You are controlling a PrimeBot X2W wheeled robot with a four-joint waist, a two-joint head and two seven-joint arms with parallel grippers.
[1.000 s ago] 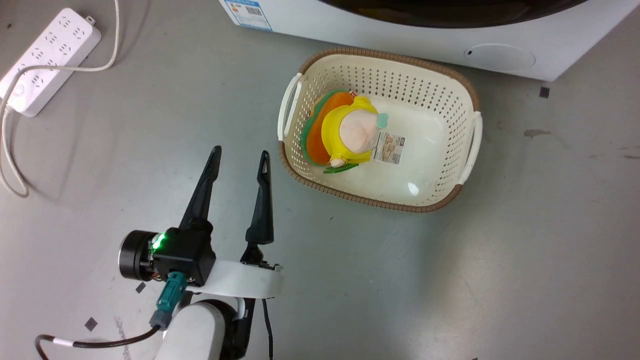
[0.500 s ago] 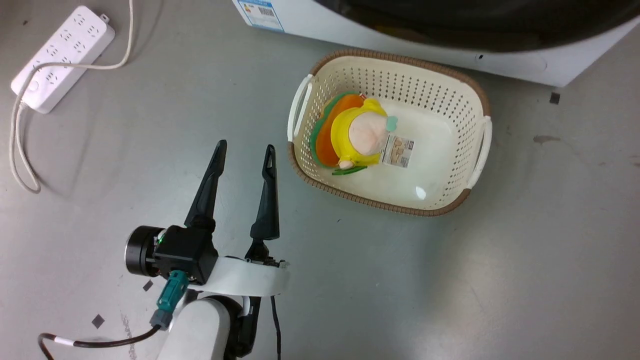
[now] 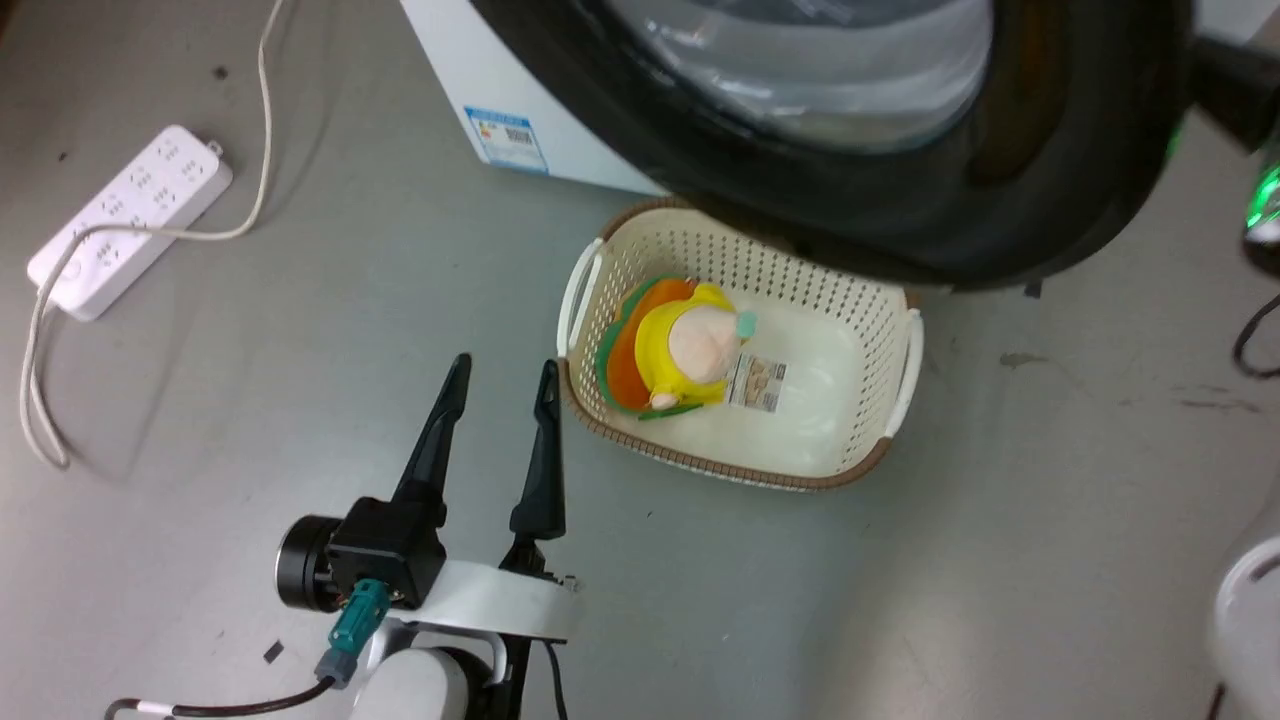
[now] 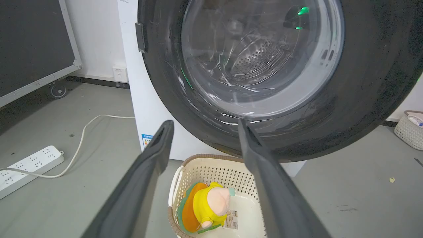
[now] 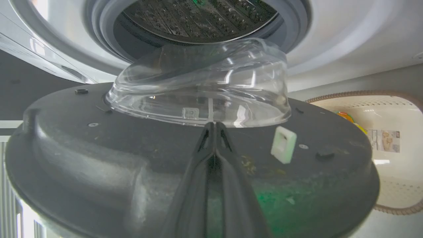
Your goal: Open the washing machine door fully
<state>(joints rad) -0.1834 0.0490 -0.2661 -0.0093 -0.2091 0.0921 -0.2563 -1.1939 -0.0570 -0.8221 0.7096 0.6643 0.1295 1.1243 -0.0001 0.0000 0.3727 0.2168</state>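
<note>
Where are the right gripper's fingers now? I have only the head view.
Observer: On the inner face of the washing machine door. The right gripper is shut, with its tips at the foot of the glass bowl.
Operator: Is the opening free already?
Observer: Yes. The door stands off the washing machine, and the grey rubber ring and steel drum are uncovered.
Operator: Is anything else nearby?
Observer: A second pale basket stands at the right edge of the left wrist view.
</note>
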